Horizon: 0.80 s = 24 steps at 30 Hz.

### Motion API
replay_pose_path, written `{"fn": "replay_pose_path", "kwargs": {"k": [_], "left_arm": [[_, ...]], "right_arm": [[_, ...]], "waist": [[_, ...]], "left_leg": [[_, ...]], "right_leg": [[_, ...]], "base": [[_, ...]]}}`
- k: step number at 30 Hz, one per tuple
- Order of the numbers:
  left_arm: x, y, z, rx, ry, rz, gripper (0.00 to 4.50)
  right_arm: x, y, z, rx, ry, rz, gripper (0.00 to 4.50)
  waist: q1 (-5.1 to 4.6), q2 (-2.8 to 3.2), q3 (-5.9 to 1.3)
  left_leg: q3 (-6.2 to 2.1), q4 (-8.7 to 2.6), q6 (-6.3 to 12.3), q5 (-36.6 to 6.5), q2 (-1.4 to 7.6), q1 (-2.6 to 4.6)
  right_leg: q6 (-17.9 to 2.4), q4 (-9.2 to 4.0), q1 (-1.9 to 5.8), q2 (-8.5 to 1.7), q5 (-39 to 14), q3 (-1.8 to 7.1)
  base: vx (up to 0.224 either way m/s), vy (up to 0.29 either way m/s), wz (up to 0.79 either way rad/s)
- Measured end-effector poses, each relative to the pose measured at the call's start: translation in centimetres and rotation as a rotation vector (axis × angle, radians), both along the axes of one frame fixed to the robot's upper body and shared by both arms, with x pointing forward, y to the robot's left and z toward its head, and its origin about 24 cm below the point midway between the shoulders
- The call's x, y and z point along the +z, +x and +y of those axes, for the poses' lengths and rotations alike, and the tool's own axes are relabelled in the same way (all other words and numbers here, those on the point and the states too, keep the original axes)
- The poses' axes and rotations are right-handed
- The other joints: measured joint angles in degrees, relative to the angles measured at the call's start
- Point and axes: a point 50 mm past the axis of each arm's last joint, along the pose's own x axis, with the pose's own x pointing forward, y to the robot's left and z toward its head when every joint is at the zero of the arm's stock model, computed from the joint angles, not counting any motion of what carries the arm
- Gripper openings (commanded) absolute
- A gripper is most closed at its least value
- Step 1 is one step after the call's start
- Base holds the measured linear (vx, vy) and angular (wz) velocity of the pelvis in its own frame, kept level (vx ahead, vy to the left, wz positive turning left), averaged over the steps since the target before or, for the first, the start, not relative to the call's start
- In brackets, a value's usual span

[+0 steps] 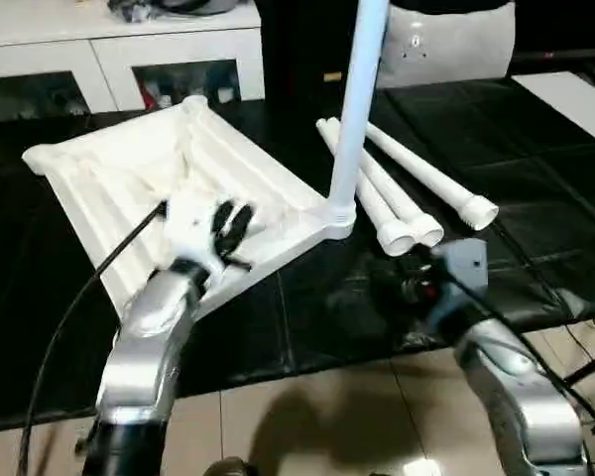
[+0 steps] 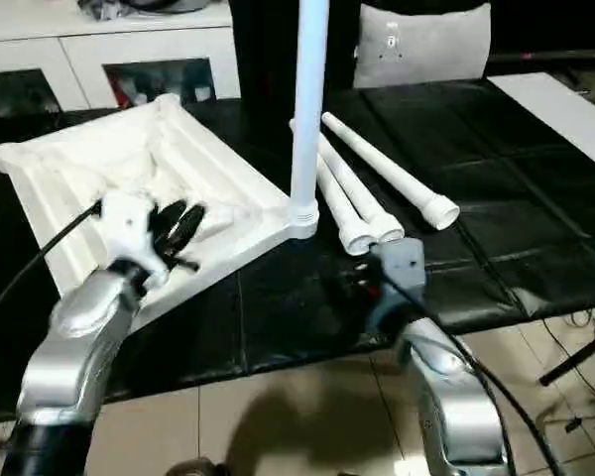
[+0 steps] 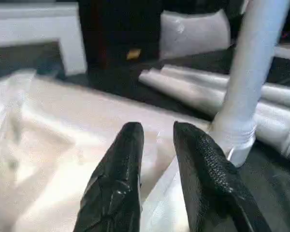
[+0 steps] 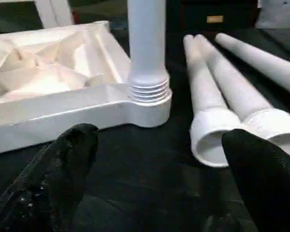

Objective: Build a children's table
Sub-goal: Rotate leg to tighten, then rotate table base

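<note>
Okay, we see the tabletop (image 1: 129, 174) upside down on the black mat (image 1: 535, 198), one leg (image 4: 146, 43) upright in its near corner socket, three legs (image 1: 407, 188) lying beside. Left gripper (image 3: 157, 140) hovers over the top, fingers slightly parted, empty; right gripper (image 4: 159, 159) spread wide.

Left gripper (image 3: 157, 145) fingers (image 3: 121, 164) narrowly parted, right gripper (image 4: 159, 159) fingers wide apart.

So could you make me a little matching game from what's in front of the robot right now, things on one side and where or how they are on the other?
Things:
1. white ribbed plastic tabletop
2. white tubular leg in the corner socket
3. three loose white tubular legs
4. right gripper

States:
A. standing upright
B. lying side by side on the black mat
C. fingers wide apart, holding nothing
D. underside up

Pairs: 1-D, 2-A, 3-B, 4-C
</note>
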Motion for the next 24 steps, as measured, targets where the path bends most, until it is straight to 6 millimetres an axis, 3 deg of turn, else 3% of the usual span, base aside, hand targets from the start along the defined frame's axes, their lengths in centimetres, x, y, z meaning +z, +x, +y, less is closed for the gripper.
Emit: {"fn": "replay_pose_path", "kwargs": {"k": [6,7,9,11,14,15,17,18,19,20,21,22,23,24], "left_arm": [[-0.5,-1.0,0.1,0.041,0.012,0.041,1.26],[-0.5,-1.2,0.2,0.049,0.011,0.050,1.26],[-0.5,-1.6,0.1,0.051,0.006,0.053,1.26],[-0.8,-1.8,0.1,0.054,0.006,0.074,1.26],[-0.5,-1.9,0.1,0.060,0.008,0.069,1.26],[-0.3,-1.9,0.1,0.061,0.010,0.063,1.26],[-0.4,-1.9,0.2,0.062,0.019,0.069,1.26],[-0.4,-1.9,0.2,0.061,0.021,0.070,1.26],[-0.4,-1.9,0.2,0.063,0.024,0.077,1.26],[-0.5,-1.9,0.3,0.066,0.029,0.084,1.26],[-0.7,-2.0,0.5,0.072,0.038,0.092,1.26],[-0.9,-2.1,0.8,0.078,0.053,0.102,1.26],[-0.9,-2.2,0.8,0.075,0.052,0.103,1.26],[-0.7,-2.2,0.6,0.069,0.050,0.096,1.26]], "right_arm": [[0.6,0.0,-0.1,0.024,-0.031,-0.024,4.50],[0.6,0.0,-0.2,0.026,-0.037,-0.024,4.50],[0.6,0.0,-0.5,0.028,-0.055,-0.022,4.50],[0.6,0.0,-0.7,0.031,-0.063,-0.019,4.50],[0.7,0.0,-0.8,0.039,-0.067,-0.014,4.50],[0.7,0.0,-0.8,0.041,-0.068,-0.016,4.50],[0.8,0.1,-1.0,0.042,-0.079,-0.017,4.50],[0.9,0.1,-1.1,0.042,-0.082,-0.018,4.50],[1.0,0.2,-1.2,0.049,-0.090,-0.022,4.50],[1.0,0.2,-1.2,0.059,-0.094,-0.026,4.50],[1.2,0.2,-1.1,0.080,-0.087,-0.031,4.50],[1.5,0.3,-1.0,0.100,-0.076,-0.039,4.50],[1.5,0.2,-1.1,0.097,-0.074,-0.039,4.50],[1.5,0.3,-1.2,0.089,-0.070,-0.041,4.50]], "waist": [[-0.13,-0.62,0.00],[-0.28,-0.72,0.01],[-1.38,-0.92,0.13],[-1.68,-0.85,0.40],[-2.01,-0.75,0.94],[-2.15,-0.83,0.98],[-2.37,-0.77,1.01],[-2.53,-0.77,1.00],[-2.95,-0.56,0.96],[-3.40,-0.64,0.97],[-3.91,-0.82,0.96],[-4.65,-0.85,0.94],[-4.91,-0.99,0.85],[-5.26,-1.59,0.68]], "left_leg": [[0.27,-0.02,0.01,0.0,-0.04,0.08],[-0.65,-0.05,0.21,0.1,-0.49,-0.65],[-2.03,-0.04,0.67,0.4,-0.91,-1.26],[-3.31,-0.02,0.71,0.4,-1.20,-1.24],[-4.34,0.18,0.72,0.4,-1.22,-0.89],[-4.41,0.22,0.82,0.3,-1.32,-0.98],[-5.41,0.22,1.29,0.0,-2.09,-1.03],[-5.94,0.22,1.58,-0.1,-2.65,-1.00],[-7.06,0.21,2.06,-0.4,-3.51,-0.59],[-7.99,0.06,2.64,-0.3,-4.54,-0.36],[-7.85,0.17,3.04,-0.7,-4.89,0.25],[-7.77,0.54,3.18,-1.4,-5.60,1.14],[-7.43,0.62,3.25,-1.8,-5.93,1.74],[-7.03,0.61,3.24,-2.0,-6.58,2.15]], "right_leg": [[0.2,-0.06,-0.04,0.03,0.1,0.42],[0.3,-0.14,0.17,-0.34,0.1,-0.54],[0.4,-0.50,0.76,-1.11,-0.2,-2.43],[0.7,-1.20,2.43,-1.73,-0.6,-4.54],[1.3,-2.36,5.10,-2.09,-1.5,-6.61],[1.5,-2.44,5.54,-2.35,-1.9,-7.04],[2.0,-3.57,7.02,-2.37,-2.2,-7.51],[2.2,-3.92,7.51,-2.24,-2.3,-7.26],[2.1,-4.34,8.13,-1.79,-2.6,-6.72],[1.5,-3.90,7.99,-1.43,-3.4,-6.00],[-0.6,-1.66,7.32,-0.83,-4.6,-3.41],[-1.3,2.38,5.70,-0.12,-5.2,-0.97],[-0.9,4.14,4.37,0.21,-5.3,0.24],[-0.4,4.15,3.00,0.11,-5.1,1.39]], "base": [[0.000,0.000,0.00],[-0.020,-0.001,0.20],[-0.017,-0.004,0.33],[0.017,-0.001,0.49],[0.039,0.006,0.53],[0.063,0.024,0.47],[0.084,0.039,0.51],[0.099,0.044,0.57],[0.164,0.054,0.57],[0.164,0.054,0.57],[0.203,0.028,0.45],[0.145,-0.015,0.23],[0.145,-0.015,0.23],[0.096,-0.042,0.10]]}}
